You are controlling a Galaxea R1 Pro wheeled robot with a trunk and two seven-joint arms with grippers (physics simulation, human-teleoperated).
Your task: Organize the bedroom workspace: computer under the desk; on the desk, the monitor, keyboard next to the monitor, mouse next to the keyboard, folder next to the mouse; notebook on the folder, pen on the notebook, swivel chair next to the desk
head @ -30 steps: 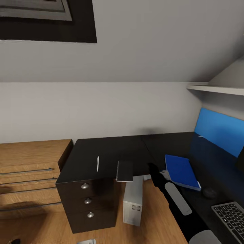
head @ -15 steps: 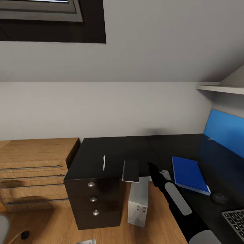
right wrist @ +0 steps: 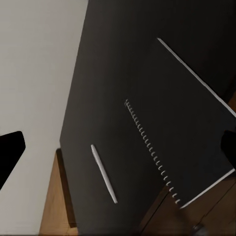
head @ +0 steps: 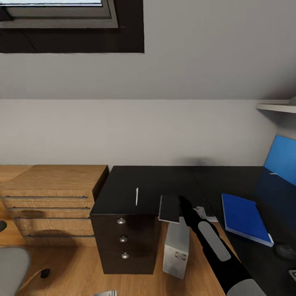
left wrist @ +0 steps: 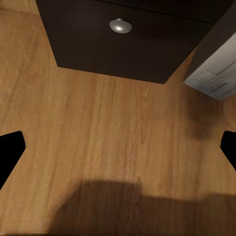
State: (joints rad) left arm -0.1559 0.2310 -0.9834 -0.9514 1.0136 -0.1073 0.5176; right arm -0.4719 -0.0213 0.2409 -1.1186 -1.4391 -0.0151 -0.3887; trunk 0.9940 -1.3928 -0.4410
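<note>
Fingers of the right gripper (right wrist: 118, 147) spread empty above the notebook (head: 169, 208) at the desk (head: 123, 187) edge, pen (head: 137, 196) at its nine o'clock, blue folder (head: 245, 218) already at three o'clock, so stacking remains.

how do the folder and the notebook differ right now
The folder is bright blue; the notebook looks dark with a pale edge and a spiral binding. The folder is larger and lies fully on the desk; the smaller notebook sticks out over the desk's front edge above the computer. Both lie flat and closed.
</note>
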